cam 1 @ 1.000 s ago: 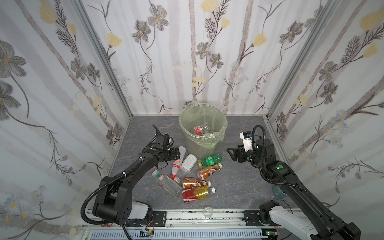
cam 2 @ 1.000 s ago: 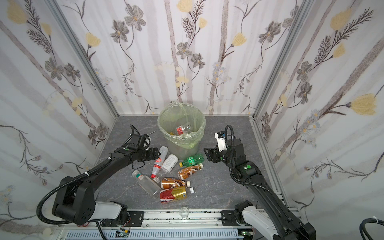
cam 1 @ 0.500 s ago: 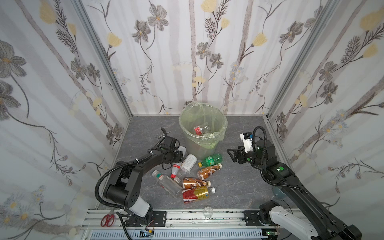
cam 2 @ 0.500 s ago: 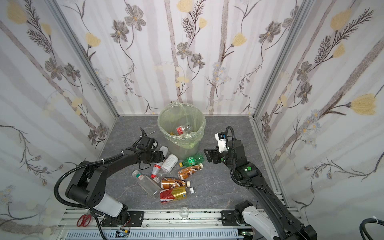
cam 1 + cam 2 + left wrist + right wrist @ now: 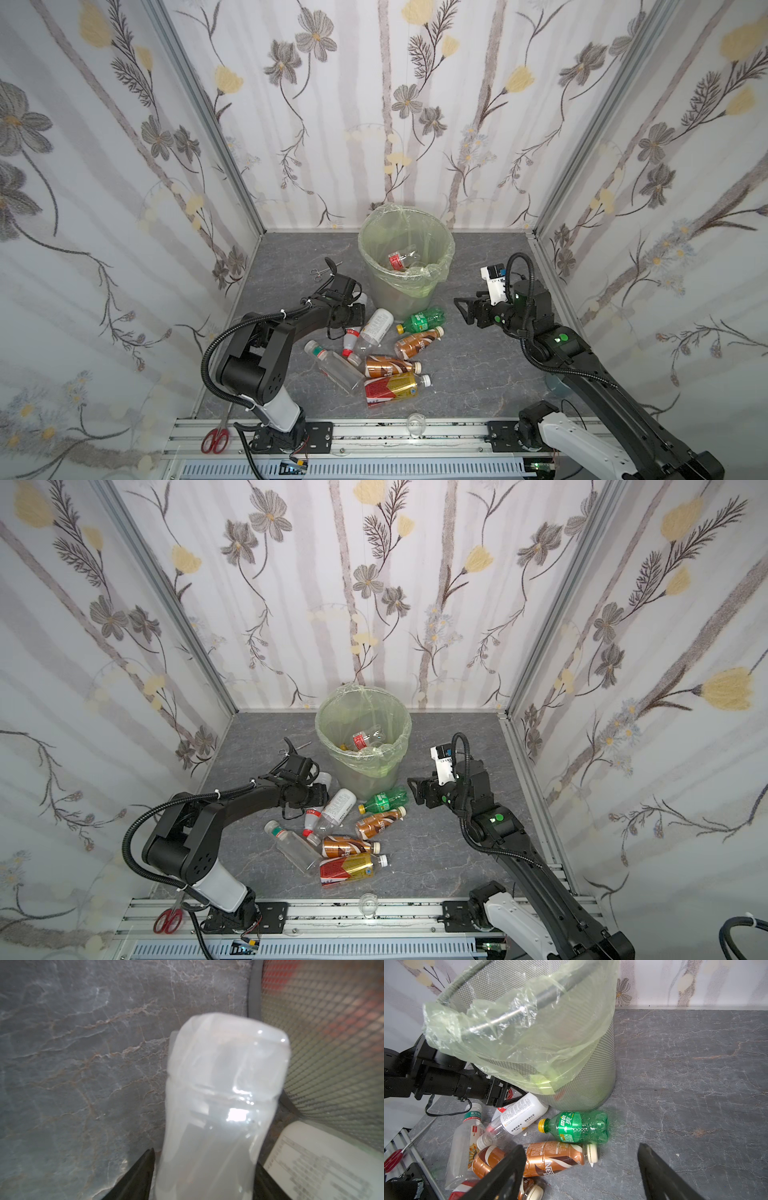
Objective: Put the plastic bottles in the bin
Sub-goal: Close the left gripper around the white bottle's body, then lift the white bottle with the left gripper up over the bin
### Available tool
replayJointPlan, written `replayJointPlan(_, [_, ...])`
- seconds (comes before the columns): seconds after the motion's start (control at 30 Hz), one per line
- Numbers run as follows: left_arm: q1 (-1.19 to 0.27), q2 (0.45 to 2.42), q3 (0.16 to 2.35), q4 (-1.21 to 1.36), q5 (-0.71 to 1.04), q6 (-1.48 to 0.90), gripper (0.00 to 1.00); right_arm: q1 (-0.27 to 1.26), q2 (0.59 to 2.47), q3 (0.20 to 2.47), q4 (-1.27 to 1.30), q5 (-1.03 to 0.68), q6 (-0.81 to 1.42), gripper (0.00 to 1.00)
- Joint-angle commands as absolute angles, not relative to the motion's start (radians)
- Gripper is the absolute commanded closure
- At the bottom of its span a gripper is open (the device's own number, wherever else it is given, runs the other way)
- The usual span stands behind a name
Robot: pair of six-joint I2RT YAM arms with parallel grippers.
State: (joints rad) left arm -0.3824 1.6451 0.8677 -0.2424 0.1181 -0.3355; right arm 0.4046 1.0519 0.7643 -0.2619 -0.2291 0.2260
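Left wrist view, item 1: clear bottle point(image 5: 224, 1084), lying on the grey table point(image 5: 83, 1064), its body between the two black fingers point(image 5: 143, 1169) of the left gripper point(image 5: 205, 1157). The fingers stood close against both its sides; whether they pinched it or only flanked it could not be told. The bottle's base pointed at the foot of the bin point(image 5: 332, 1043), just short of the mesh wall.

Item 2: right gripper point(image 5: 463, 311), off to the right of the bin, jaws spread wide with nothing between them. In the right wrist view a brown bottle point(image 5: 550, 1157) lay on the table ahead of the fingers, not between them. The green bottle point(image 5: 577, 1126) lay beyond it, close to the bin's foot.

Item 3, in both top views, on the near side of the bin, farthest from it first: red-gold bottle point(image 5: 390, 388), long clear bottle point(image 5: 332, 368), second brown bottle point(image 5: 388, 365), white-labelled bottle point(image 5: 376, 328).

Item 4: red-labelled bottle point(image 5: 399, 261), already inside the bin.

Changes against a second earlier: the left gripper had then stood just short of the clear bottle with wider jaws. It had since advanced toward the bin and narrowed around the bottle. The right gripper sat in nearly the same place. Everything under item 3 lay as before.
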Motion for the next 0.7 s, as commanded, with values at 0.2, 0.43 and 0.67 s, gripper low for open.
replayJointPlan(0.2, [-0.371,1.611,0.865,-0.219,0.036,-0.324,0.37,0.406,1.045,0.761,-0.24,-0.228,0.22,0.15])
replayJointPlan(0.43, [-0.338,1.566,0.871,-0.217,0.028,-0.324,0.43,0.405,1.046,0.761,-0.239,-0.228,0.222,0.15])
replayJointPlan(0.67, [-0.318,1.545,0.874,-0.219,0.046,-0.323,0.47,0.406,1.043,0.761,-0.239,-0.227,0.223,0.15])
